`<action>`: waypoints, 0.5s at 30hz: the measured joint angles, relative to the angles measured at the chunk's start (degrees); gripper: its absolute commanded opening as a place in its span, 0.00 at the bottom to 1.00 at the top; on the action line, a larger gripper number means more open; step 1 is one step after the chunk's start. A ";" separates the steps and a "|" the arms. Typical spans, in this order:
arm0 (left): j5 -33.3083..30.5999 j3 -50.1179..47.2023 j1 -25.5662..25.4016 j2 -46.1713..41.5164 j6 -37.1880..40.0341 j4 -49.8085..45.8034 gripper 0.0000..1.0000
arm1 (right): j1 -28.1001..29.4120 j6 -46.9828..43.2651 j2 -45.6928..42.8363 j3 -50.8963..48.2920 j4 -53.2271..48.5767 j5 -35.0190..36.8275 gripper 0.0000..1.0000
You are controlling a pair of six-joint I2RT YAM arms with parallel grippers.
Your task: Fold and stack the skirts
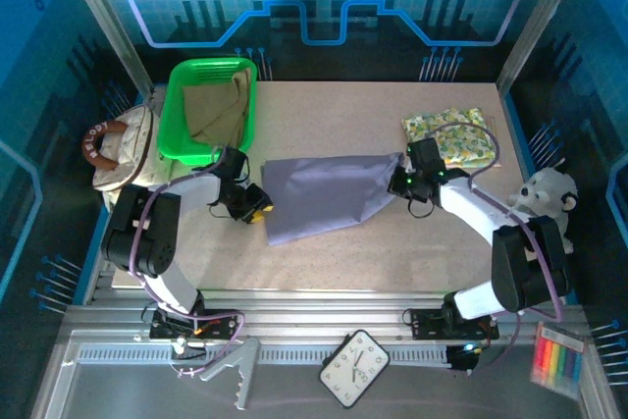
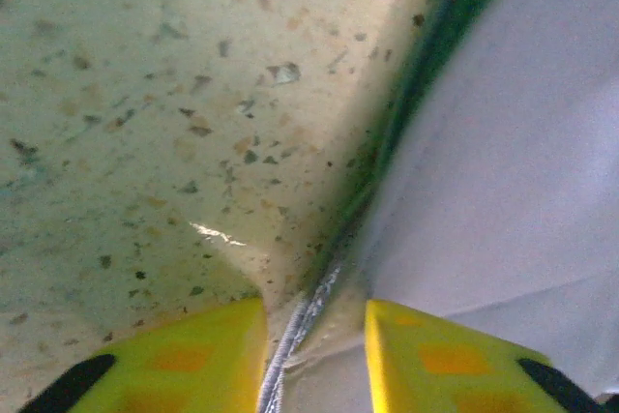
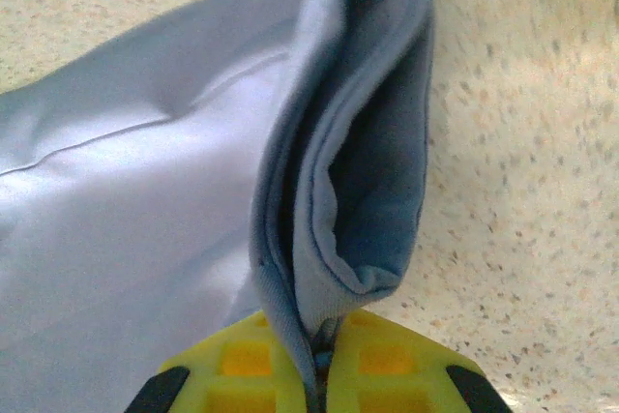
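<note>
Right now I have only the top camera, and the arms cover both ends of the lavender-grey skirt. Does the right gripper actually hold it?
Observer: Yes. In the right wrist view the right gripper is shut on an edge of the lavender-grey skirt.
Operator: One layer or more?
Observer: More. The pinched edge is folded over, with a dark pocket between its layers.
Operator: And the left side?
Observer: In the left wrist view the left gripper is open, straddling the skirt's hem and not yet closed on it.
</note>
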 measured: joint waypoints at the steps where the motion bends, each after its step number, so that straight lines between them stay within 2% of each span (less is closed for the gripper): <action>1: 0.31 0.02 -0.37 0.37 -0.17 0.66 0.21 | 1.60 -1.88 0.13 2.45 -1.73 1.57 0.00; 8: 0.66 0.11 -1.05 1.44 -0.90 1.27 0.15 | 14.71 -14.56 5.16 18.05 -9.42 11.91 0.00; 13: 0.92 0.11 -1.05 1.44 -1.55 1.55 0.14 | 25.59 -24.04 13.84 25.46 -12.68 15.74 0.00; 15: 1.05 0.11 -1.05 1.44 -2.29 1.79 0.09 | 29.16 -26.71 18.40 28.02 -13.84 16.09 0.00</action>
